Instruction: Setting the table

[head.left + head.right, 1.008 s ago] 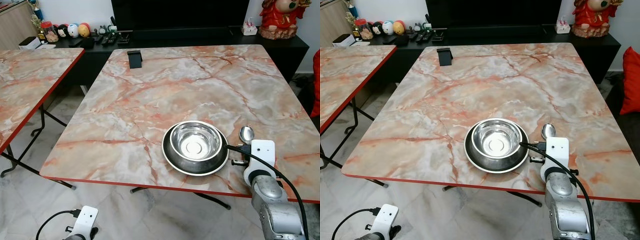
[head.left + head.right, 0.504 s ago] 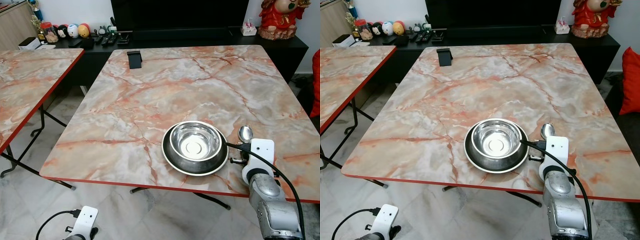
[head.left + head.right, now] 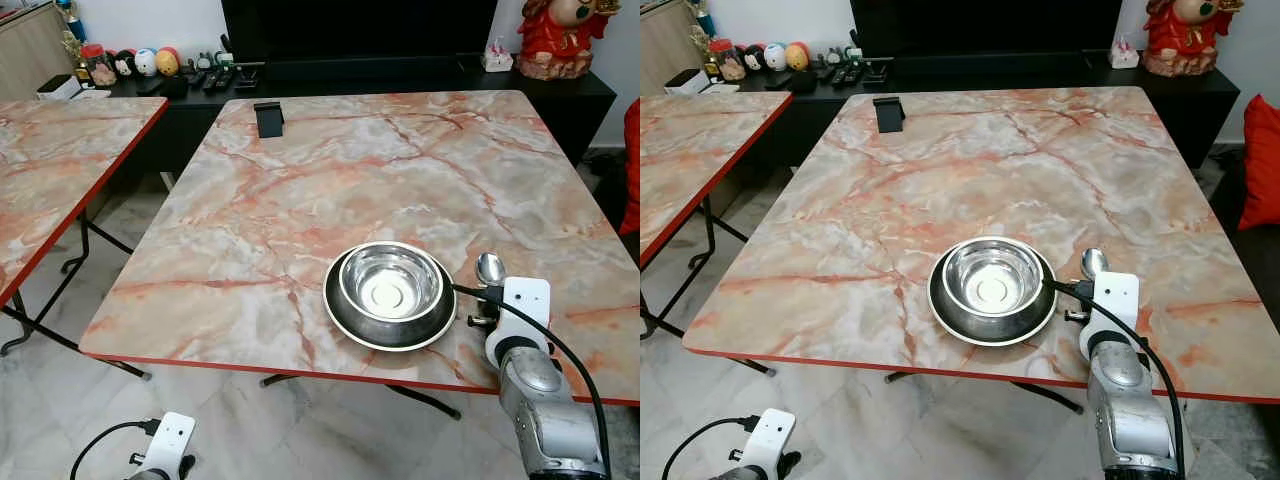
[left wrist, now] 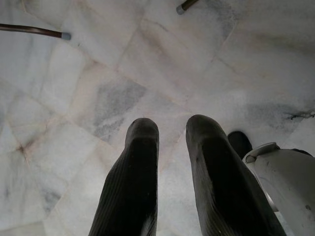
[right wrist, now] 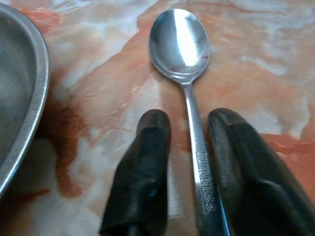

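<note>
A steel bowl [image 3: 390, 282] sits in a dark round plate [image 3: 340, 316] near the front right of the marble table [image 3: 300, 180]. Just to the plate's right a steel spoon [image 5: 179, 37] lies flat on the table, bowl end pointing away from me. My right gripper [image 5: 189, 119] is low over the spoon's handle, open, with one finger on each side of it; a gap shows beside the handle. Its white wrist block [image 3: 526, 300] hides the handle in the eye views. My left gripper [image 4: 170, 125] hangs idle over the floor, fingers a little apart.
The table's red front edge [image 3: 250, 366] runs just under the plate. A black stand [image 3: 268, 117] sits at the far left of the table. A second marble table [image 3: 50, 150] stands to the left, and a dark cabinet [image 3: 400, 75] with small items runs behind.
</note>
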